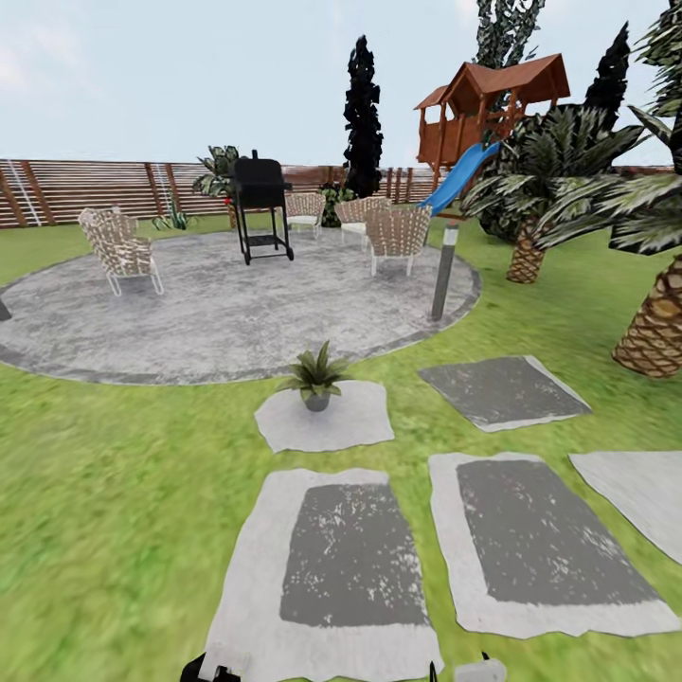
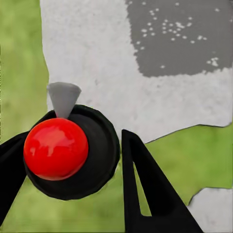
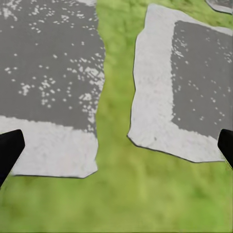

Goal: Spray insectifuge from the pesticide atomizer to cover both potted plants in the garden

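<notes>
One potted plant (image 1: 315, 376) far beyond claws.

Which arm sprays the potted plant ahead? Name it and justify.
Left. The left gripper holds the pesticide atomizer; the right gripper is open and empty. The potted plant sits ahead on a stepping stone.

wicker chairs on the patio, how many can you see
4: one chair at the patio's left, three beyond and right of the grill. Others may be hidden.
</notes>
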Motion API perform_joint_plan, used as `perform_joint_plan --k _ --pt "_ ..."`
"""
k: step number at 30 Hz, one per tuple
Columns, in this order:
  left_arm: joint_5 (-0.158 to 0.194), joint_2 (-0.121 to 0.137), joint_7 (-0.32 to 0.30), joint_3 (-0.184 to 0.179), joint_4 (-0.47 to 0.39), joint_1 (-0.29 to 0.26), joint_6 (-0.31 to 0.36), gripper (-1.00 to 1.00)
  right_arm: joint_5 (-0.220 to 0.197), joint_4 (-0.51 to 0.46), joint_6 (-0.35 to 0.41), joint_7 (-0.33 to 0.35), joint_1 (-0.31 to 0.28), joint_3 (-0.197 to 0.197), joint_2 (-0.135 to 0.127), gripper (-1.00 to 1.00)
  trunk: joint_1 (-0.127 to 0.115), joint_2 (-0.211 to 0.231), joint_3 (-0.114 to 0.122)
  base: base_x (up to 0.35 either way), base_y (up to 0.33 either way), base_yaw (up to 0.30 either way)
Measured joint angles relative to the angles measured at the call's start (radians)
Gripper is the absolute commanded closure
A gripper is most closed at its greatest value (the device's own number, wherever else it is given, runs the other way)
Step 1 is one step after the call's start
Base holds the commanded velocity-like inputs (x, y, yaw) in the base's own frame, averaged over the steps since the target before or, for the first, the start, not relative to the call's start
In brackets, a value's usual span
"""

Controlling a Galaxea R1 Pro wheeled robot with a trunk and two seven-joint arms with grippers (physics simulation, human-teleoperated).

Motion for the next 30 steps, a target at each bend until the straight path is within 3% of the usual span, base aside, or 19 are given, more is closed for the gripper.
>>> perform_joint_plan --k 30 --pt "0.011 0.01 -0.008 0.002 -0.001 0.0 0.0 1.0 0.0 0.0 0.0 0.0 0.0 0.0 0.0 -1.0 0.0 0.0 0.0 0.339 0.0 0.0"
